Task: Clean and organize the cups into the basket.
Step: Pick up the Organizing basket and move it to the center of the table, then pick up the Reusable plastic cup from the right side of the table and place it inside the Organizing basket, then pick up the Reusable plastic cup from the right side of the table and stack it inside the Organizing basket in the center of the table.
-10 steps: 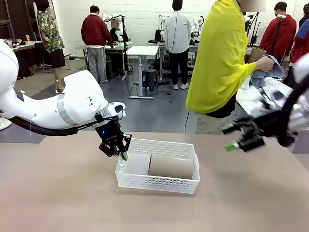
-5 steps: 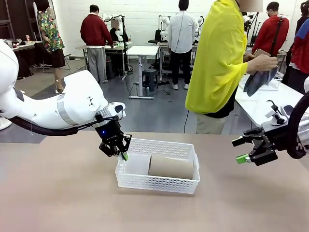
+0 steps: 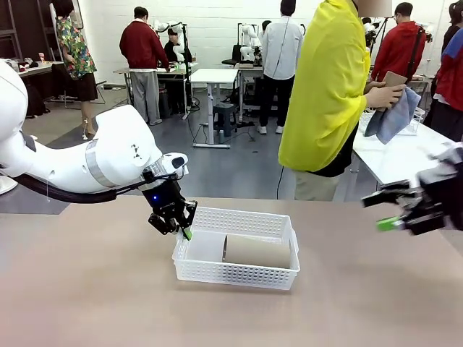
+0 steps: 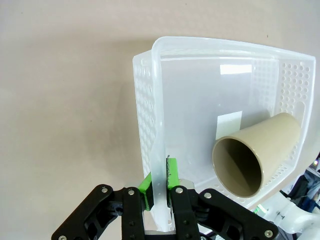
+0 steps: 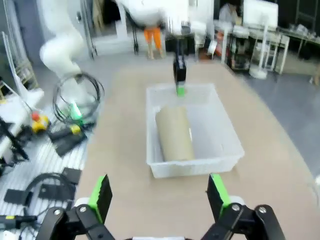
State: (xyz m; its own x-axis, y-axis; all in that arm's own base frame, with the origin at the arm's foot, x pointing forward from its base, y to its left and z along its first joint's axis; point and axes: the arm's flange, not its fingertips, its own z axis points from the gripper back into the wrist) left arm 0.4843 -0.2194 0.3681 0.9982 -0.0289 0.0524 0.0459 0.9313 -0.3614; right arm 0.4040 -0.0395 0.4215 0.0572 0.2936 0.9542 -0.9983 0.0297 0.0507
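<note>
The white lattice basket sits mid-table, also in the left wrist view and the right wrist view. One tan-brown cup lies on its side inside, its open mouth facing the left wrist camera; from the right wrist it is a long tan shape. My left gripper is shut on the basket's left rim, green pads pinching the wall. My right gripper hovers open and empty at the table's right edge, its pads wide apart. The person in yellow holds another tan cup and a blue cloth.
The person stands at the far side, right of centre. A side table lies behind the right arm. Cables and tools lie on a surface beside the main table. Bare tabletop surrounds the basket.
My right gripper has swung away to the right and slightly down, staying open. The person still holds the cup and cloth. The left gripper and basket have not moved.
</note>
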